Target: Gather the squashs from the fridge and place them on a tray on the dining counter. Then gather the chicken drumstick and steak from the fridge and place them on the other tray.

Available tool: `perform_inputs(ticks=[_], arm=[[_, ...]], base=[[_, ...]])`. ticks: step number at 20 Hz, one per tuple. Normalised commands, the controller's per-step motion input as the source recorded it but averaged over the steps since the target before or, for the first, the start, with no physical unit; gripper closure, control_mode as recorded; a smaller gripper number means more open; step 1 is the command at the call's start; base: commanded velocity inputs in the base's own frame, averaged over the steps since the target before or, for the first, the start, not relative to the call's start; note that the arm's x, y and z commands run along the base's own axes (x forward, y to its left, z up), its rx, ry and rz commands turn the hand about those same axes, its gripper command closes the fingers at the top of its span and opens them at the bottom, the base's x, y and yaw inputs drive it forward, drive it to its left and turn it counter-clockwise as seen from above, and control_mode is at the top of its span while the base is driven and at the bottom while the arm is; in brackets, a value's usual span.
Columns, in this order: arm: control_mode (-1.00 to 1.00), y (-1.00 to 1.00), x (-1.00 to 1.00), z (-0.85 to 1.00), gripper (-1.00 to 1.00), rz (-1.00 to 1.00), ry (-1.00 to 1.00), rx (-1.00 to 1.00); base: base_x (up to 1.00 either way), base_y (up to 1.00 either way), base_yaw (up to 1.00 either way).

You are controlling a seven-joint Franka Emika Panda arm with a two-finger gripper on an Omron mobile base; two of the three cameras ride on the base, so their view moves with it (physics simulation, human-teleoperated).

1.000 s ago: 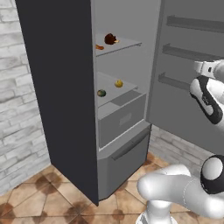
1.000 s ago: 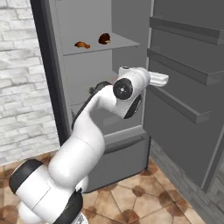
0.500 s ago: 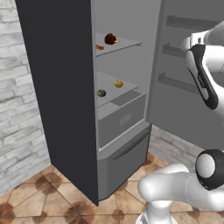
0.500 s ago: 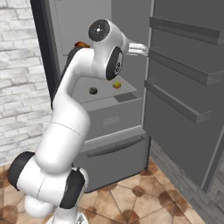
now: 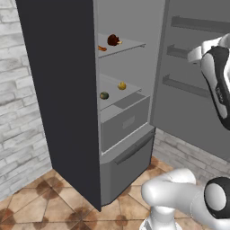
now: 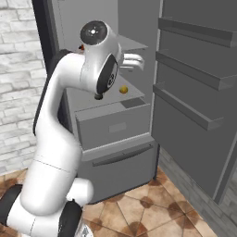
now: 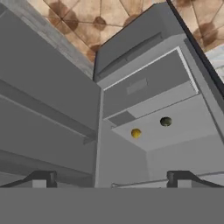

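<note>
- The fridge [image 5: 63,90] door stands wide open so the arm can reach in.
- Two squashes, a yellow squash [image 5: 121,85] and a green squash [image 5: 104,95], sit on the lower shelf [image 5: 117,96].
- The steak [image 5: 113,40] and chicken drumstick [image 5: 102,48] rest on the top shelf [image 5: 126,45].
- The hand [image 7: 111,177] is spread wide and empty, up high by the fridge, aimed down at the squashes, likely to pick one.

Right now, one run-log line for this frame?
phase: reaching into fridge | door: open | gripper: open, empty | yellow squash, green squash: lower shelf | steak, drumstick: upper shelf
</note>
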Motion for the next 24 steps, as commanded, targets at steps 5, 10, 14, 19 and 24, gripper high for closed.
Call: perform_inputs(ticks=[5,10,14,19,24], arm=[[-1.0,0.24,-0.86,-0.57,-1.0,0.1,0.0,0.0],[-1.0,0.42,-0.42,-0.4,-1.0,0.04,0.06,-0.03],[-1.0,0.08,-0.03,-0.13,-1.0,0.01,0.06,-0.01],[-1.0,0.0,0.0,-0.02,-1.0,0.0,0.01,0.0],[1.0,0.0,0.0,0.0,-1.0,0.0,0.0,0.0]], base=[[0.0,0.0,0.0],[0.0,0.0,0.0],[0.0,0.0,0.0],[0.0,0.0,0.0],[0.45,-0.28,0.09]])
